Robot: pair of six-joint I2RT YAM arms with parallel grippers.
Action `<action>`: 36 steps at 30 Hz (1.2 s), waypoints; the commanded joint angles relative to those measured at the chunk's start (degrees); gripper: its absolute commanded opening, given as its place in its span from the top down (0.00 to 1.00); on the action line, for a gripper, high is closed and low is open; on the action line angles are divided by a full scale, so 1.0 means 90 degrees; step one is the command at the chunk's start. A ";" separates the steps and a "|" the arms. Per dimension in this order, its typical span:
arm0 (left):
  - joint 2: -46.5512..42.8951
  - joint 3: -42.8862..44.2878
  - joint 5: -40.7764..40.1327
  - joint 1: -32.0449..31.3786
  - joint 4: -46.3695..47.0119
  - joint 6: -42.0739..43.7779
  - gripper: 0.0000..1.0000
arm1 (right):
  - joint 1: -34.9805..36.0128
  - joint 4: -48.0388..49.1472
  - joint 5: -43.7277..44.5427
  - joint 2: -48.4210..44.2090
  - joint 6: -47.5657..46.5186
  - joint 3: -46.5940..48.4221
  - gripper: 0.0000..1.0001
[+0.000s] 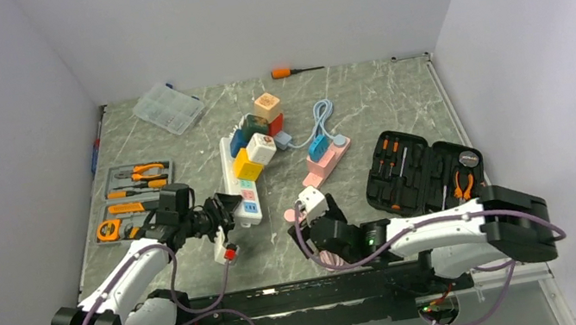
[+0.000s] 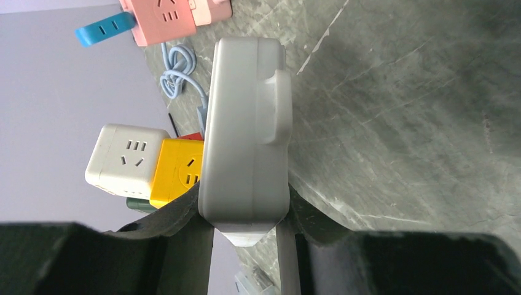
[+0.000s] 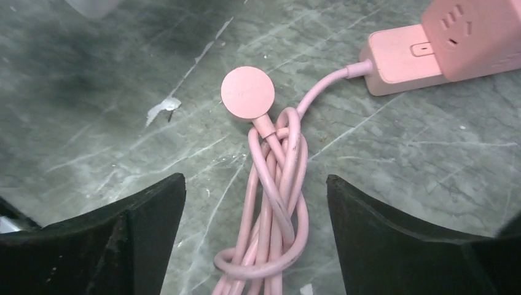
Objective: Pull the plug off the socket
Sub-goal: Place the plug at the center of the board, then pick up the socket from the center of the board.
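Seen from above, the left gripper (image 1: 227, 211) holds the near end of the white power strip (image 1: 236, 175), and the pink plug (image 1: 291, 214) lies on the table (image 1: 380, 104). In the left wrist view, its fingers (image 2: 184, 227) clamp that strip. In the right wrist view, the right gripper (image 3: 255, 190) stands with its jaws apart above the loose plug and the coiled cord (image 3: 270, 209).

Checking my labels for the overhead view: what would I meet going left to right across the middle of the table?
Grey foam trays of orange-handled tools → long white power strip → pink power strip → open black tool case.
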 commanded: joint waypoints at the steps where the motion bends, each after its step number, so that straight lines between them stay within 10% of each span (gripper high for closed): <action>1: 0.0296 -0.0144 -0.0589 0.0073 0.0719 0.0041 1.00 | -0.0020 -0.0901 0.0078 -0.0983 0.0558 0.0283 0.11; 16: 0.0670 -0.0151 -0.1988 -0.0052 0.0360 -0.2131 0.53 | -0.3659 -0.2275 -0.1469 -0.2598 0.1260 0.1378 0.00; 21: 0.0898 0.0182 -0.2160 -0.0206 -0.0131 -0.2701 0.01 | -0.4040 -0.2394 -0.1668 -0.2049 0.1302 0.1736 0.00; 36: 0.1464 0.3986 -0.1944 -0.0878 -0.2613 -0.7113 0.01 | -0.5255 -0.2087 -0.2535 -0.1406 0.1287 0.1860 0.00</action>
